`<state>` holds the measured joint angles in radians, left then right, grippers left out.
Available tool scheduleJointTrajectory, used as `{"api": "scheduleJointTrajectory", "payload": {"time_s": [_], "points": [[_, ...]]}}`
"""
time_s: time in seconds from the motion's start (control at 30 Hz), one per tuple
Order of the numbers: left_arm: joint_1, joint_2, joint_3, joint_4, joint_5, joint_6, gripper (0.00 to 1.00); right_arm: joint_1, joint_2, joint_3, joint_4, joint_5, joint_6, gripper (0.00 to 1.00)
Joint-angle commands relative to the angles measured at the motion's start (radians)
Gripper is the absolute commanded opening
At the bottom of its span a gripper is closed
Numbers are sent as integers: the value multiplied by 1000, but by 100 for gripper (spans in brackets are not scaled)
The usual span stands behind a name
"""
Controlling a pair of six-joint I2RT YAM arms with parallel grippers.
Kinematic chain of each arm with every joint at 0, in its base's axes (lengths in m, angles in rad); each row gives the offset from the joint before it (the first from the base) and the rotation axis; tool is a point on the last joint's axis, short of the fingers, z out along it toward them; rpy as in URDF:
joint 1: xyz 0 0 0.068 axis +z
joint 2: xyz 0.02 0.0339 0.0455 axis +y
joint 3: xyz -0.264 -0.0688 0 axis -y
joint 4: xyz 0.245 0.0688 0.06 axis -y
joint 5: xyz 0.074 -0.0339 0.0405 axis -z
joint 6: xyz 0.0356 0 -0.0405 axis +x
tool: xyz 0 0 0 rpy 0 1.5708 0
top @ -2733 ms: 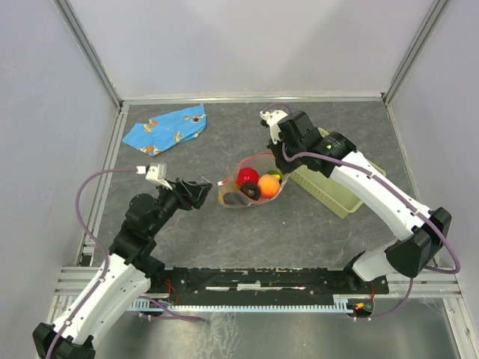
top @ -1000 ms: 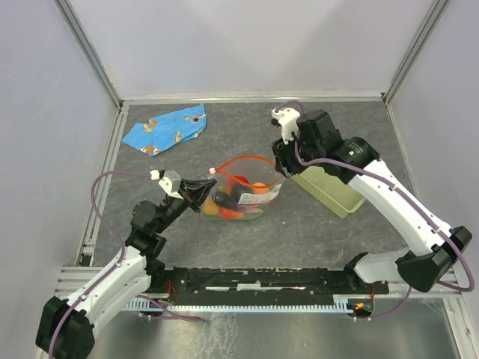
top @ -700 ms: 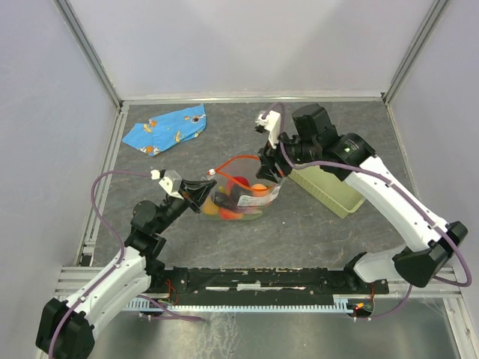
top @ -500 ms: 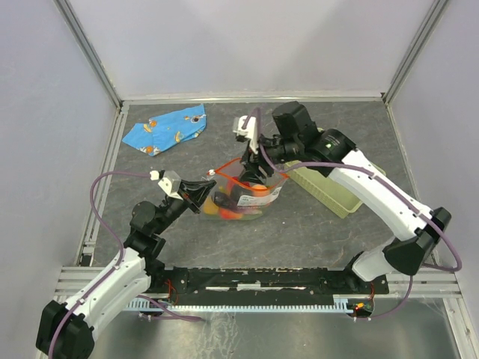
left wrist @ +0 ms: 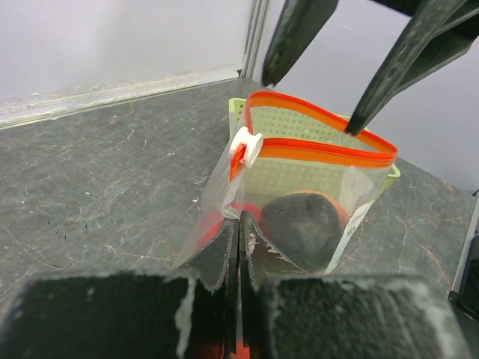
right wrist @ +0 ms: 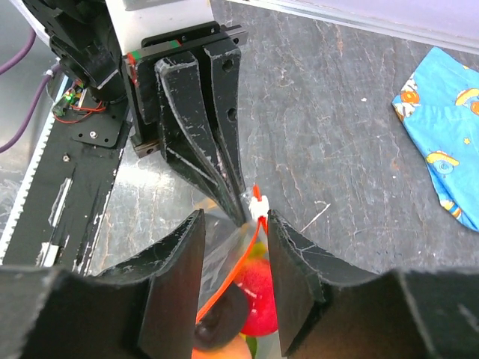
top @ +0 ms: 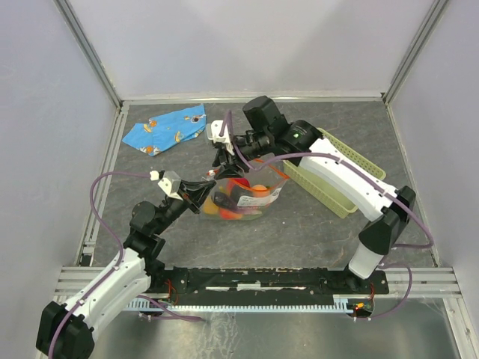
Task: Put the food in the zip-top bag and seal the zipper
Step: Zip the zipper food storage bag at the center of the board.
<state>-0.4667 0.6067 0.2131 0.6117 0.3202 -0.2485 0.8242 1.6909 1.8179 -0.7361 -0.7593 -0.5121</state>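
Holds clear, crinkly zip-top bag (top: 243,200), food (top: 260,190) inside, mid-counter (top: 299,232) with left gripper (top: 206,187) clamped on its corner. Straddles gaping red-orange zipper (left wrist: 314,146) with right gripper (top: 222,166), fingers parted. Leaves bare counter nearside; green basket (top: 331,199) close right.

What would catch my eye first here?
A clear bag of bright toy food sits mid-table, its red-orange zipper gaping open. The left gripper pinches the bag's near corner, while the right gripper, fingers apart, straddles the zipper. A blue cloth lies far left, and a green basket is on the right.
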Motion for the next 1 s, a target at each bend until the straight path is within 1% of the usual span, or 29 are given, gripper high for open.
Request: {"api": "scheduleJointTrajectory", "payload": {"time_s": [0.0, 0.13, 0.33, 0.47, 0.6, 0.73, 0.77, 0.87, 0.97], "points": [[2, -15, 46, 42, 9, -5, 3, 13, 50, 84, 25, -10, -60, 47], [3, -16, 46, 42, 9, -5, 3, 18, 100, 137, -26, -6, -93, 47], [2, -17, 44, 45, 6, -6, 3, 20, 133, 146, -51, 8, -110, 46], [2, -20, 43, 46, 4, -6, 3, 20, 142, 153, -88, 8, -127, 43], [2, -24, 40, 47, 0, -6, 3, 20, 146, 158, -111, 9, -137, 36], [2, -31, 35, 47, -13, -6, 3, 20, 143, 161, -124, 28, -138, 20], [2, -35, 32, 46, -19, -7, 3, 20, 140, 161, -128, 32, -140, 17], [2, -47, 26, 47, -37, -8, 3, 20, 133, 158, -150, 43, -146, 13], [2, -68, 16, 45, -75, -10, 3, 20, 125, 149, -165, 78, -147, 11]]}}
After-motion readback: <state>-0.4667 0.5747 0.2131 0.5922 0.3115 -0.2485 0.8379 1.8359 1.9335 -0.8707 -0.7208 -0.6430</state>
